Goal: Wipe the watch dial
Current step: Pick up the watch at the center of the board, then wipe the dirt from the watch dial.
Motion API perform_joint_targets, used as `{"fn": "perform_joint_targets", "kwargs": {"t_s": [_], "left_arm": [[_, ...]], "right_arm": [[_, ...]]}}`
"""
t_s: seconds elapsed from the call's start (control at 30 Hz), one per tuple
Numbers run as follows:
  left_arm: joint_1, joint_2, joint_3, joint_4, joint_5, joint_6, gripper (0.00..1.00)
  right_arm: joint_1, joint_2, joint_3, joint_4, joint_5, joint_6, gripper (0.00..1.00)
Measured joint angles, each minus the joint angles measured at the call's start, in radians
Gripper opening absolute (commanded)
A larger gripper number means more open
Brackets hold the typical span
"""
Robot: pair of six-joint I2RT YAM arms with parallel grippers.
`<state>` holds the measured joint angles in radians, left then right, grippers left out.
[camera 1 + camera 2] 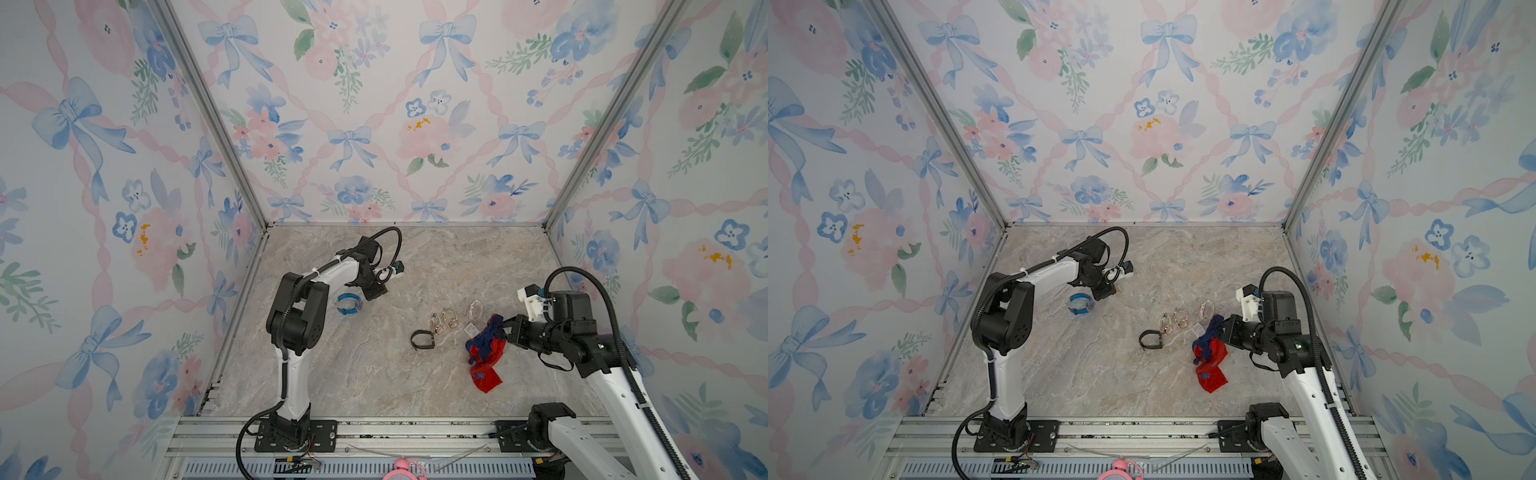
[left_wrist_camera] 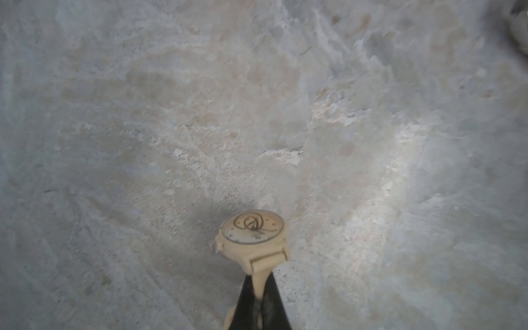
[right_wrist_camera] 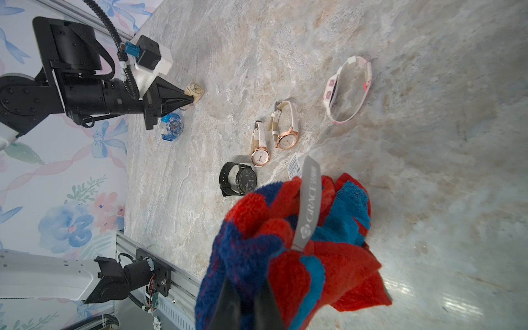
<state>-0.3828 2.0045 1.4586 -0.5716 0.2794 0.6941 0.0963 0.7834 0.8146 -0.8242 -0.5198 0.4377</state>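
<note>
**Left side.** The left end effector (image 2: 258,284) was found clenched on the strap of the cream watch (image 2: 253,237). The case was left projecting just beyond the fingertips, with the dial (image 2: 251,230) turned upward and uncovered. The grip on the strap rather than the case was judged deliberate, so that the glass is free for wiping. Whether the watch rested on the surface (image 2: 143,143) or was held just clear of it could not be told.

The left arm (image 1: 297,316) was seen with its elbow raised and sharply bent. The forearm was carried away from the base rail, and the end effector was aimed steeply down, toward the right arm's side. A blue watch (image 1: 349,304) was noted just beside that end effector, untouched.

**Middle.** Between the two end effectors, four watches were seen lying on the surface: a black watch (image 3: 238,178), a rose-gold watch (image 3: 259,155), a second rose-gold watch (image 3: 287,140) and a pink watch (image 3: 333,91).

**Right side.** The right end effector (image 3: 248,300) was found clamped on a bunched red-and-blue cloth (image 3: 285,243), with a grey tag (image 3: 307,205) flopped over the top. A bundle was thus presented ahead of the fingertips as a wiping pad, and a loose tail trailed toward the surface.

The right arm (image 1: 615,386) was leaned inward from its base, with the end effector pointed at the row of watches. The dial and cloth were well apart. Wiping was judged not yet begun.
</note>
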Motion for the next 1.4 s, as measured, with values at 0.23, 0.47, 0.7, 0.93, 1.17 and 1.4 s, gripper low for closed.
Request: {"fn": "perform_joint_targets", "kwargs": {"t_s": [0.23,0.47,0.7,0.93,1.17,1.4], "left_arm": [[-0.106,-0.335,-0.229,0.169,0.08,-0.006,0.0],[-0.233,-0.673,-0.577,0.505,0.128,-0.018,0.0],[-0.322,-0.879,-0.795,0.695,0.092,-0.018,0.0],[-0.371,-1.005,-0.863,0.732,0.023,-0.048,0.0],[-0.424,-1.112,-0.925,0.789,-0.037,-0.129,0.0],[-0.46,-1.13,-0.985,0.809,-0.058,-0.145,0.0]], "right_arm": [[0.119,0.005,-0.003,0.048,0.027,0.034,0.0],[0.262,0.048,0.01,0.089,0.085,0.064,0.0],[0.365,0.101,0.042,0.133,0.108,0.097,0.0],[0.418,0.107,0.045,0.149,0.14,0.124,0.0],[0.46,0.092,0.045,0.149,0.181,0.162,0.0],[0.597,0.089,0.049,0.157,0.261,0.213,0.0]]}}
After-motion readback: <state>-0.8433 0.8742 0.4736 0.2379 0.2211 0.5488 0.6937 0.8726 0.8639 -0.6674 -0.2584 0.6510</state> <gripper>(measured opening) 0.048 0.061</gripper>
